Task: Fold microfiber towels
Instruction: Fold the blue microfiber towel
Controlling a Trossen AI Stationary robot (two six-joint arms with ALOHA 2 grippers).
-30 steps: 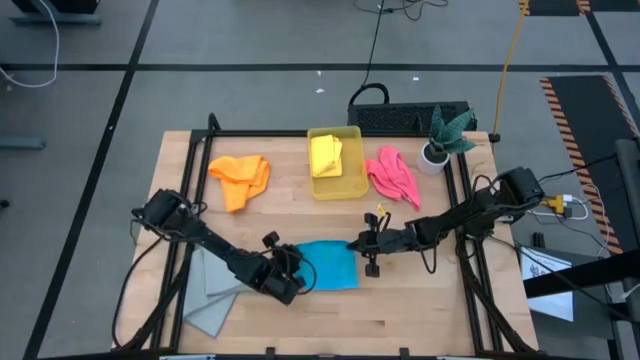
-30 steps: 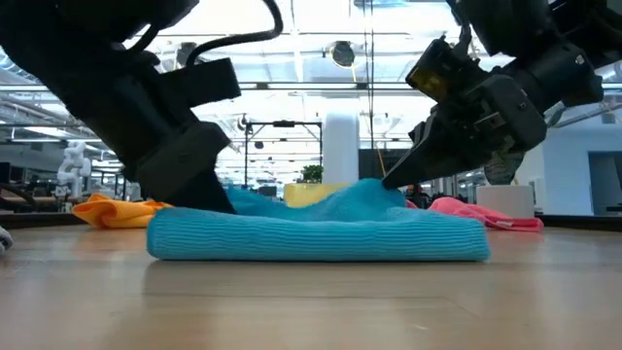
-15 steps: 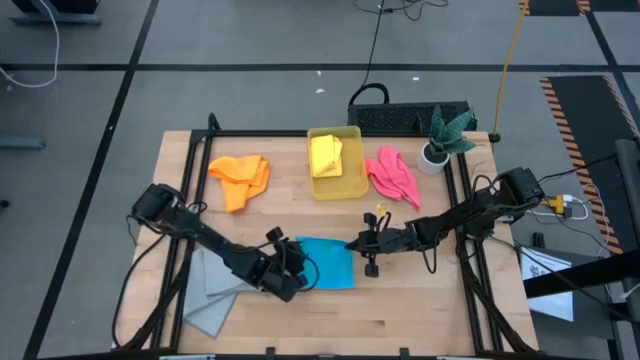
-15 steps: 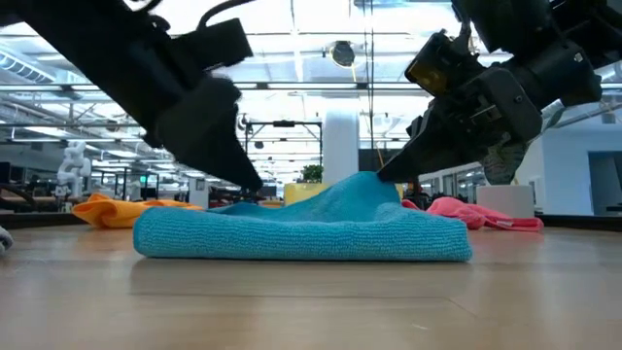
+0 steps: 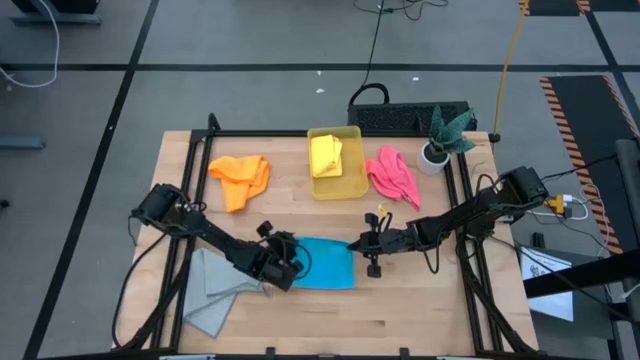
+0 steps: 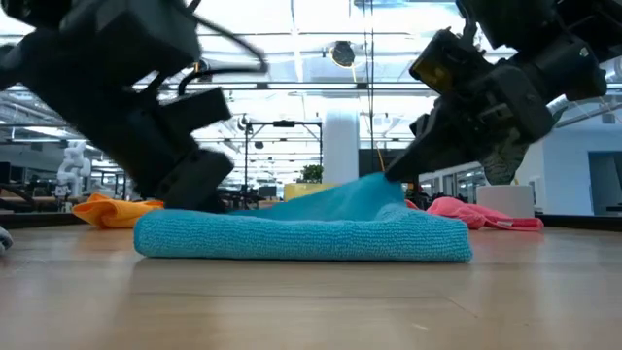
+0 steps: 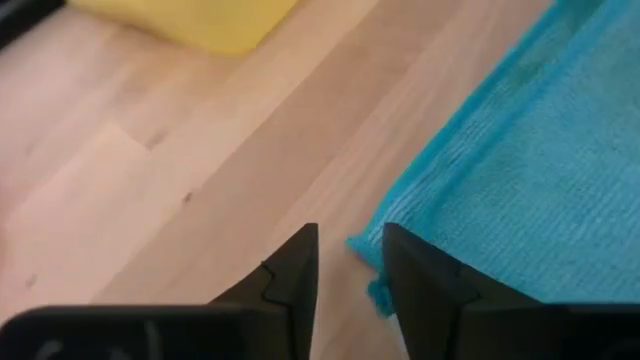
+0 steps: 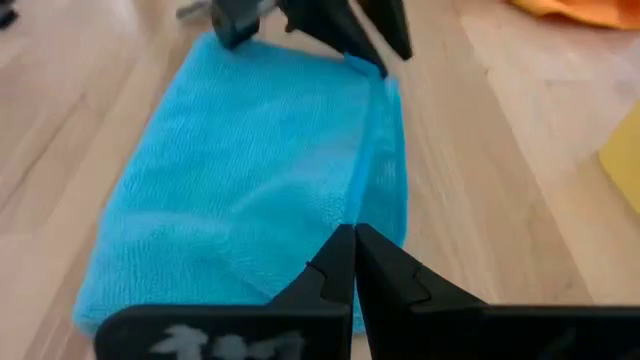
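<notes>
**Asker:** While both arms crowd the centre of the overhead frame, where does the blue towel (image 5: 325,264) lie between them?

**Describer:** It lies flat on the table (image 5: 420,310), folded into a rectangle, just below centre frame. Its long axis runs left to right. The left gripper (image 5: 287,262) sits at its left short edge; the right gripper (image 5: 352,246) sits at its upper right corner.

**Asker:** Are the fingers holding anything?

**Describer:** The right gripper's fingers are pressed together on a raised ridge of the blue cloth; the level view shows the fabric peaked up to meet them. The left gripper's fingers (image 7: 290,283) stand slightly apart over bare wood, with the towel's corner just beside one finger and its tip visible between them.

**Asker:** Which arm is better placed for the next fold?

**Describer:** Both touch or nearly touch the towel. The right one already has cloth, so I judge it leads; the left would need to close on the near corner first.

**Asker:** And the other towels?

**Describer:** Orange (image 5: 240,177) upper left, yellow (image 5: 326,154) in the bin (image 5: 352,185) top centre, pink (image 5: 393,175) to its right, grey (image 5: 213,290) lower left.
</notes>
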